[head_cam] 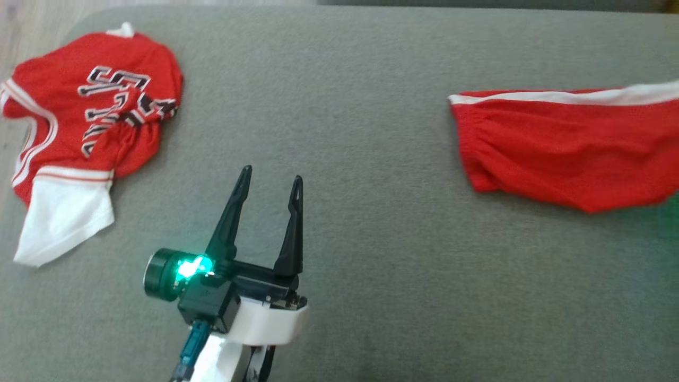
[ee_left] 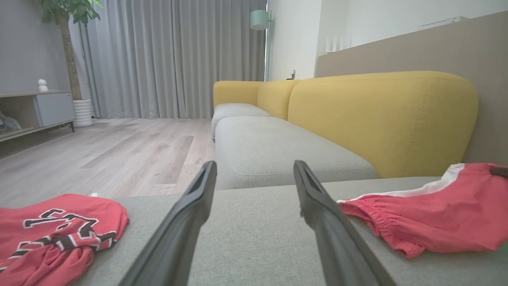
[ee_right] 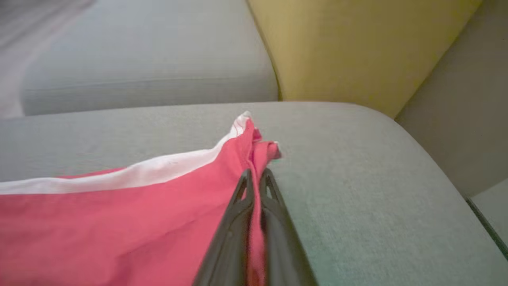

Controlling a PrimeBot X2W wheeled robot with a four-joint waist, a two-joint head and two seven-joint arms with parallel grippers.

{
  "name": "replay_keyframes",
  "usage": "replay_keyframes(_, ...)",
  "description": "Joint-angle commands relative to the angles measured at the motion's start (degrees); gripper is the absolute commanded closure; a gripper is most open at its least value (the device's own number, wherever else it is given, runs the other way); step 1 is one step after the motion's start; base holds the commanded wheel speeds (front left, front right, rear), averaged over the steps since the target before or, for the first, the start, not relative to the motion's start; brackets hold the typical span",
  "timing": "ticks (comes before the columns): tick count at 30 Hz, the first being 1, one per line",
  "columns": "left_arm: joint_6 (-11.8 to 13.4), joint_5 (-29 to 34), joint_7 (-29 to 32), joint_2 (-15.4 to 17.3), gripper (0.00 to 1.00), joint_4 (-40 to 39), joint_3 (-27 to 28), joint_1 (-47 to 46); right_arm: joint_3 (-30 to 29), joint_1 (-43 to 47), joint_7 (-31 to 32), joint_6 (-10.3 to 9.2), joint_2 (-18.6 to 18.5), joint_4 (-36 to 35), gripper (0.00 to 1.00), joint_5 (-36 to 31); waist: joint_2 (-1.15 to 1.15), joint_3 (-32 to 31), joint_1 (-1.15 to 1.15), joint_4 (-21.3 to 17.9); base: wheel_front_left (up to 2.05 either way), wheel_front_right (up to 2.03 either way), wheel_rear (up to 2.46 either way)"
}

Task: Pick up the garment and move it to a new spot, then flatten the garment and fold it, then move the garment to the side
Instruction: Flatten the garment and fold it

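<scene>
Red shorts with a white stripe (head_cam: 562, 146) lie stretched out on the grey cushion at the right of the head view, running past its right edge. In the right wrist view my right gripper (ee_right: 256, 178) is shut on a pinched corner of these shorts (ee_right: 131, 222), close to the white stripe. My left gripper (head_cam: 271, 180) hovers open over bare cushion in the middle, between the two garments, with nothing between its fingers. The left wrist view shows the shorts (ee_left: 432, 214) to the right of its fingers (ee_left: 190, 214).
A crumpled red jersey with black-and-white lettering and a white panel (head_cam: 90, 116) lies at the cushion's far left, near its edge. The grey cushion (head_cam: 345, 106) stretches between the garments. Beyond it stand a yellow sofa back (ee_left: 381, 115) and a wooden floor (ee_left: 119, 151).
</scene>
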Motion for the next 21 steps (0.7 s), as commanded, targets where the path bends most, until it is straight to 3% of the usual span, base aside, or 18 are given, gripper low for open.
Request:
replay_keyframes(1,-0.41,0.32,-0.28,-0.11,0.00,-1.53,2.30,0.26,1.48,-1.18,-0.84,0.39,-0.61,-2.99,1.00,-0.10,0.00,-1.36,0.00,-1.44,0.00,0.00,0.00)
replay_keyframes(7,-1.11,-0.11,-0.28,-0.53,0.00,0.63,3.06,1.64,6.13,-2.06,0.42,0.39,4.63,-13.99,1.00,1.48,0.00,-4.12,0.00,-3.44,0.00,0.00,0.00)
replay_keyframes(9,-1.15,-0.13,-0.28,-0.68,0.00,1.16,3.20,1.86,7.36,-1.53,1.04,0.39,7.13,-17.50,0.88,1.40,0.00,-4.80,0.00,-3.64,0.00,0.00,0.00)
replay_keyframes(11,-1.18,-0.09,-0.28,-0.86,0.00,1.64,3.15,1.96,8.76,-0.21,1.94,0.39,10.04,-20.81,0.89,1.52,0.00,-5.31,0.00,-3.41,0.00,0.00,0.00)
replay_keyframes(13,-1.22,-0.22,-0.28,-1.08,0.00,2.00,3.00,2.08,10.04,1.73,2.77,0.39,12.93,-23.78,0.96,1.97,0.00,-5.70,0.00,-2.81,0.00,0.00,0.00)
replay_keyframes(15,-1.25,-0.37,-0.28,-1.23,0.00,2.41,2.93,2.35,11.00,3.70,2.97,0.39,15.95,-26.00,0.91,1.86,0.00,-5.91,0.00,-2.33,0.00,0.00,0.00)
replay_keyframes(16,-1.27,-0.42,-0.28,-1.29,0.00,2.60,2.95,2.44,11.54,4.87,3.15,0.39,17.83,-27.07,0.78,2.28,0.00,-5.95,0.00,-2.16,0.00,0.00,0.00)
replay_keyframes(17,-1.28,-0.41,-0.28,-1.34,0.00,2.79,2.97,2.51,11.67,6.02,3.22,0.39,19.49,-27.78,0.44,2.78,0.00,-5.99,0.00,-1.94,0.00,0.00,0.00)
replay_keyframes(18,-1.28,-0.41,-0.28,-1.34,0.00,2.79,2.97,2.51,11.67,6.02,3.22,0.39,19.49,-27.78,0.44,2.78,0.00,-5.99,0.00,-1.94,0.00,0.00,0.00)
replay_keyframes(19,-1.32,-0.38,-0.28,-1.38,0.00,2.98,2.97,2.57,11.74,6.94,2.81,0.39,20.72,-28.29,0.00,2.65,0.00,-6.05,0.00,-1.73,0.00,0.00,0.00)
replay_keyframes(21,-1.30,-0.39,-0.28,-1.47,0.00,3.37,3.00,2.70,10.83,8.60,0.98,0.39,22.14,-28.38,0.00,1.45,0.00,-6.51,0.00,-1.21,0.00,0.00,0.00)
